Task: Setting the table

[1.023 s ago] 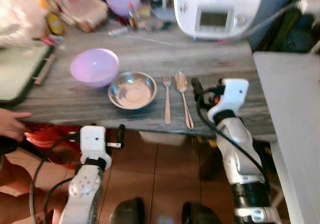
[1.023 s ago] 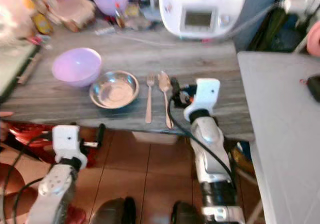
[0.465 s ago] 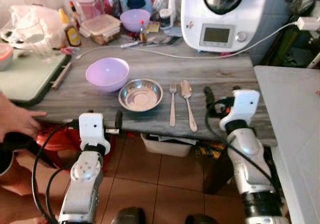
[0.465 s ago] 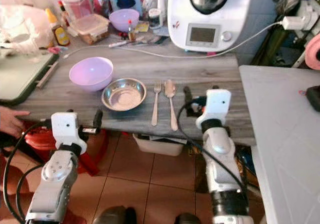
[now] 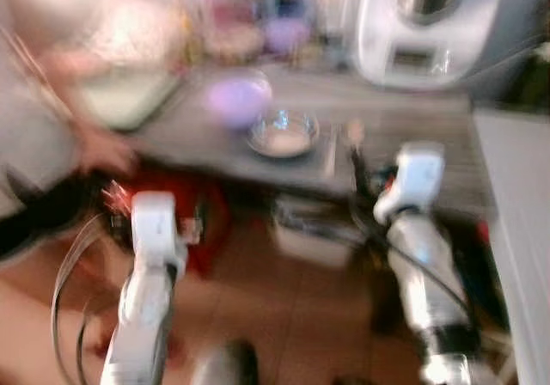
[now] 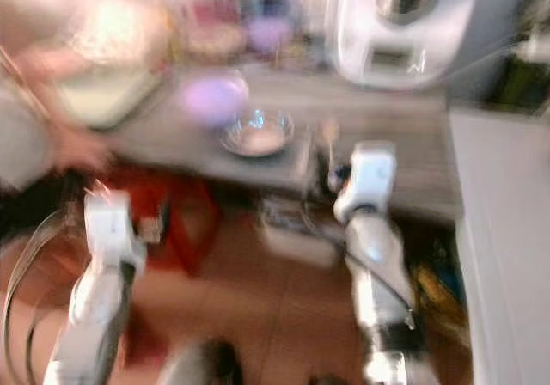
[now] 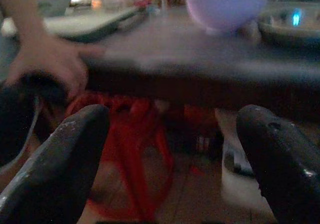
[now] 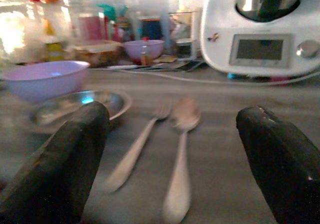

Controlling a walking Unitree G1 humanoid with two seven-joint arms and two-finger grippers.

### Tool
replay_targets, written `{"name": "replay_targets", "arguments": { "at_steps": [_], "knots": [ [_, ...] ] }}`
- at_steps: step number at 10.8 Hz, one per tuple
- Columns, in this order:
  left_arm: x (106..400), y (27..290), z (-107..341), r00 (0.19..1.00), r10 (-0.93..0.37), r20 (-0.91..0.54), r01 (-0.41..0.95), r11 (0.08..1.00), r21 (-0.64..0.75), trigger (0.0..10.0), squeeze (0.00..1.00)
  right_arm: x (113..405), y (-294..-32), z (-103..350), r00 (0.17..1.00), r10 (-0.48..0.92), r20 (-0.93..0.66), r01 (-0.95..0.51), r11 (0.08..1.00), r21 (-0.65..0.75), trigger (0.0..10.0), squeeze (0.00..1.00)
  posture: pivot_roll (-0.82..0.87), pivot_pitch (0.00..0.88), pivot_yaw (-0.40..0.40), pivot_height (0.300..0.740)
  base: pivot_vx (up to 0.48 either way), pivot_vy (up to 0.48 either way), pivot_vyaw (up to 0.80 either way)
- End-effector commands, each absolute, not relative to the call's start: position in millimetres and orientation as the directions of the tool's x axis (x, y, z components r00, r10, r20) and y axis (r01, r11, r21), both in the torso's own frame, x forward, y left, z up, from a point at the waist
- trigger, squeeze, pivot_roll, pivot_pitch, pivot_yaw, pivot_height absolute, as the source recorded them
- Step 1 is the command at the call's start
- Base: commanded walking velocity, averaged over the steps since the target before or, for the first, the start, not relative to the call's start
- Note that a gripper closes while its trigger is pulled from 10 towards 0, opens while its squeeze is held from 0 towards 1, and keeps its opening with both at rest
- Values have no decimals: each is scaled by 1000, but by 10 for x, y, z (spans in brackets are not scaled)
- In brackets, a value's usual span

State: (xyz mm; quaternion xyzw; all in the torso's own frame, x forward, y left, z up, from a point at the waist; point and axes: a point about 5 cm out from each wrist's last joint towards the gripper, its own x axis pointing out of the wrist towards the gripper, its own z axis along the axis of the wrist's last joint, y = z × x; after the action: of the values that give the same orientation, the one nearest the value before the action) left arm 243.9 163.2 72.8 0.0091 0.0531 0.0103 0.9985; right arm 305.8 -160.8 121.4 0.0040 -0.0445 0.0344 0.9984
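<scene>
1. Head views badly motion-blurred: grey wood-grain table (image 5: 412, 123), lilac plastic bowl (image 5: 238, 98) and round steel bowl (image 5: 283, 133) are just smears
2. Silver fork (image 8: 136, 146) and silver spoon (image 8: 180, 154) lie side by side on the table beside the steel bowl, lilac bowl beyond it
3. White kitchen machine with grey display (image 8: 260, 31) at table back; screen unreadable, top cut off
4. Right gripper (image 8: 172, 184) over table edge, fingers wide apart, holding nothing
5. Left gripper (image 7: 172, 174) in front of table edge, fingers spread, holding nothing; red stool (image 7: 135, 134) under the table
6. Person's hand (image 7: 50, 66) on table edge, arm cropped
</scene>
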Motion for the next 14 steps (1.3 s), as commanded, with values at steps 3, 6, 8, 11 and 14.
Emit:
{"name": "replay_targets", "arguments": {
  "at_steps": [3, 6, 8, 11, 14],
  "knots": [
    [2510, 1567, 824, 998, -3, -67, 5, 1000, 28, 10000, 0, 3063, -1595, 1249, 992, 77, 102, -77, 997, 1, 10000, 0, 35, 0, 62, 740, -294, 0, 0],
    [2489, 1551, 822, 998, -8, -70, 10, 1000, 25, 10000, 0, 3064, -1592, 1225, 994, 74, 83, -75, 997, 8, 10000, 0, 36, 1, 62, 740, -274, 0, -521],
    [2458, 1529, 833, 998, -34, -56, 36, 999, 30, 10000, 0, 3045, -1571, 1229, 993, 87, 85, -87, 996, -2, 10000, 0, 34, 12, 60, 740, 0, 0, 0],
    [2423, 1509, 852, 996, -71, -48, 72, 997, 17, 10000, 0, 3057, -1587, 1244, 992, 91, 85, -90, 996, -14, 10000, 0, 36, 21, 57, 740, 0, 0, 0],
    [2405, 1525, 854, 996, -70, -54, 71, 997, 20, 10000, 0, 3051, -1564, 1237, 992, 100, 81, -99, 995, -17, 10000, 0, 39, 26, 58, 740, 0, -369, 0]
  ]
}}
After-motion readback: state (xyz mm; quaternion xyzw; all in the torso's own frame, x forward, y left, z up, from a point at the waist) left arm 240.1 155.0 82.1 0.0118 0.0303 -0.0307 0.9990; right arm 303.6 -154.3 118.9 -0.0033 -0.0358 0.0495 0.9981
